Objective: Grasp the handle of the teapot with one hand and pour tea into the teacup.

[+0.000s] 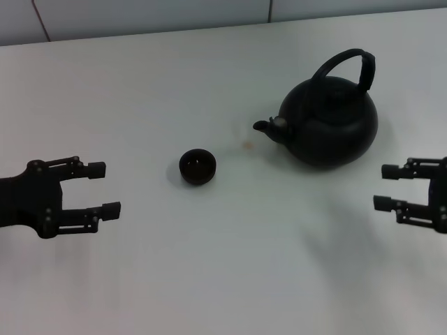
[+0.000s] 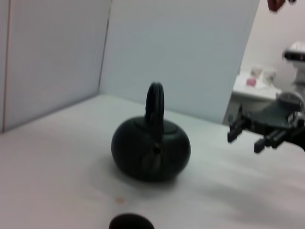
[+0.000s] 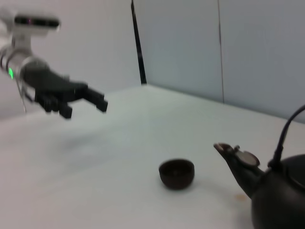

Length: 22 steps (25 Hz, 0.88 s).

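The matte-black teapot stands on the white table, back right, its stubby spout pointing left toward the teacup. Its arched handle stands upright, with a thicker sleeve on the right side. The small black teacup sits left of the spout, apart from the pot. My left gripper is open and empty at the left, level with the cup. My right gripper is open and empty at the right edge, in front of the teapot. The teapot and cup rim show in the left wrist view; the cup and spout show in the right wrist view.
The white table reaches a pale wall at the back. A small brownish stain lies between cup and spout. The right gripper shows far off in the left wrist view, the left gripper in the right wrist view.
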Motion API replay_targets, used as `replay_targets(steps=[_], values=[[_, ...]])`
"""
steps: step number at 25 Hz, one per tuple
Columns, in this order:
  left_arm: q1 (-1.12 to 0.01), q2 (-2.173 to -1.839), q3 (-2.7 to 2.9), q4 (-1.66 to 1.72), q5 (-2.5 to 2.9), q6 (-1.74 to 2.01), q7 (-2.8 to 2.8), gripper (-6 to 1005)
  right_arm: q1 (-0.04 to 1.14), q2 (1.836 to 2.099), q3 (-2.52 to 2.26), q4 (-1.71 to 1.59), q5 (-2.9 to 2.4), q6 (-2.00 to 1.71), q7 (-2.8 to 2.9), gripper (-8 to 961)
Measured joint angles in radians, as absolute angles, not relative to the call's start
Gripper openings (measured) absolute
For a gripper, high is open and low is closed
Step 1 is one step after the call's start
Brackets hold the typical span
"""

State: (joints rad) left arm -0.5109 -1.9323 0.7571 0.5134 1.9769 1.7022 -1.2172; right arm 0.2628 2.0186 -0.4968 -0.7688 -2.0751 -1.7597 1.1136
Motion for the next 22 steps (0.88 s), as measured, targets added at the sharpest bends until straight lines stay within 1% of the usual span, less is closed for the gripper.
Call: replay_targets(steps=[4,9,22], values=[[-0.534,-1.93,0.749,0.548,2.024,1.703,-1.264,806,0.281,2.024,-0.508,-0.848,-2.106,-1.773,1.168,558],[-0.543,-1.934,0.753,0.554,2.027,1.704,-1.273,805,0.309,2.02,-0.509,-0.854,-2.138,-1.787,1.174,558],[-0.543,-1.937,0.748,0.555,2.026,1.715,-1.274,806,0.341,2.024,-0.509,-0.854,-2.173,-1.782,1.175,561]])
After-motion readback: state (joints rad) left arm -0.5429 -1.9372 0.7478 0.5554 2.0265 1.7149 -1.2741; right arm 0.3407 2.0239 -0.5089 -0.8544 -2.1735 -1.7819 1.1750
